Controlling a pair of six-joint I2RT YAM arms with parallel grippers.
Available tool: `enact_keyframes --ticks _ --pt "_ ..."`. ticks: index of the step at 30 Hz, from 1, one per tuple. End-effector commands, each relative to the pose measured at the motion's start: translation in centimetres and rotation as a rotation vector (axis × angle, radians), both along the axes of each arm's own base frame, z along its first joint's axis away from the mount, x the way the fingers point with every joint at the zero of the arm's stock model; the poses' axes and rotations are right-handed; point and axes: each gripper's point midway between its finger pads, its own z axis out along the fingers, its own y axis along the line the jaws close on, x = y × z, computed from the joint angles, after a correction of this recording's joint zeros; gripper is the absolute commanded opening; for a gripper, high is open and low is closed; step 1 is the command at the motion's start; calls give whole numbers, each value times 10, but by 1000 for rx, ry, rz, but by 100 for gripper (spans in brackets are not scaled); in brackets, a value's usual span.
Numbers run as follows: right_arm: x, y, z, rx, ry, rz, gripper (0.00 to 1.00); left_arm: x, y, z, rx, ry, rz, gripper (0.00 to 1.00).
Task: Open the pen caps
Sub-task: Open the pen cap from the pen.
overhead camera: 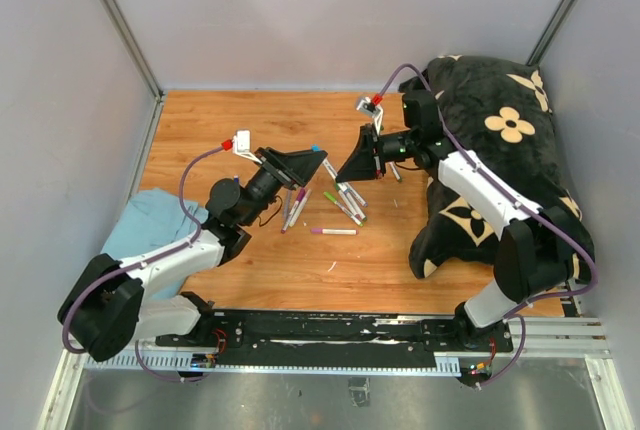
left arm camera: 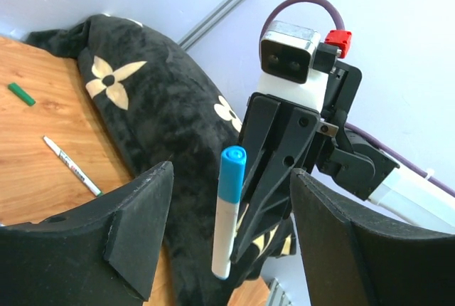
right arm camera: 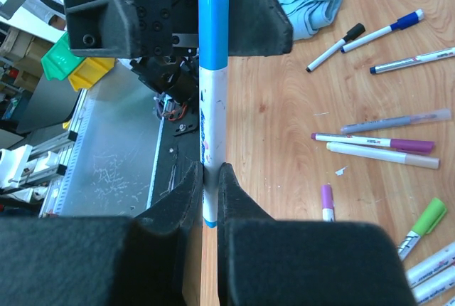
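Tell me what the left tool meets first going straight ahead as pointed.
The blue cap of the pen clamped in the right tool, centred between the left tool's open fingers. Depth is unclear; contact may be near.

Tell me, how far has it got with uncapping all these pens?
Early days. Possibly done: one small green piece lying loose on the table looks like a pulled-off cap. In hand: the right fingers are shut on a white pen, its blue cap sitting between the open left fingers, not yet gripped. Still to do: pens on the wood, like the purple-capped pen and green-capped pen, have their caps on.
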Motion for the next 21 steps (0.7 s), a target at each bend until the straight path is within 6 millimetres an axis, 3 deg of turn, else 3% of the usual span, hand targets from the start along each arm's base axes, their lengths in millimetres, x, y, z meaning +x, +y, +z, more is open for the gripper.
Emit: enact_keyframes --ticks 1,4,9,13,16,21 --pt "-14 8 3 23 -3 61 1 5 -3 13 4 -26 4 68" --pt "-15 9 2 19 -7 65 1 9 -2 10 35 -25 25 60" --pt "-14 8 1 14 -9 63 1 11 -1 9 59 -32 42 36" --pt "-15 8 0 8 -20 64 1 9 -2 10 81 -55 33 3" --pt "-15 7 2 0 -53 52 2 5 -4 11 88 -68 14 0" --pt "-21 1 10 -4 -136 3 46 -11 -6 18 64 -98 -14 0"
